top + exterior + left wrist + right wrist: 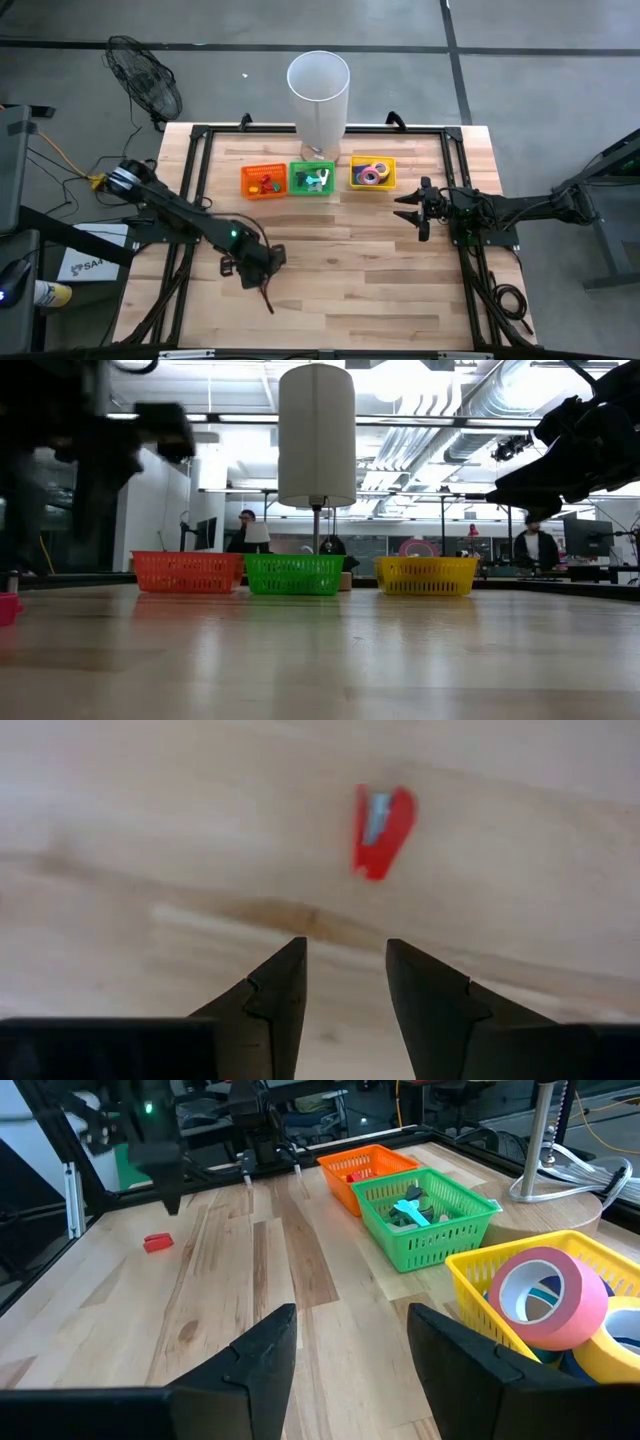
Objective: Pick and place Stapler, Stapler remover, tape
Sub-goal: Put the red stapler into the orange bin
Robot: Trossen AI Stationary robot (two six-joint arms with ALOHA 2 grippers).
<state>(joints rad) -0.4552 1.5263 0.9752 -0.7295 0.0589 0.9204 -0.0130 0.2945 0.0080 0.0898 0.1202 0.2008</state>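
A small red stapler (383, 830) lies flat on the bare wood; the right wrist view shows the stapler (158, 1242) near the table's left side. My left gripper (345, 970) hovers open above the table, short of the stapler and touching nothing; in the high view my left gripper (265, 285) is near the table's near middle. My right gripper (350, 1340) is open and empty, held above the table's right side (415, 210), by the yellow basket (480, 1280). That basket holds tape rolls, a pink one (545, 1295) on top.
Three baskets stand in a row at the far edge: orange (265, 181) with small red items, green (312, 179) with teal staple removers (410, 1212), and yellow (372, 173). A tall white cylinder (318, 90) on a stand rises behind them. People sit beyond the table.
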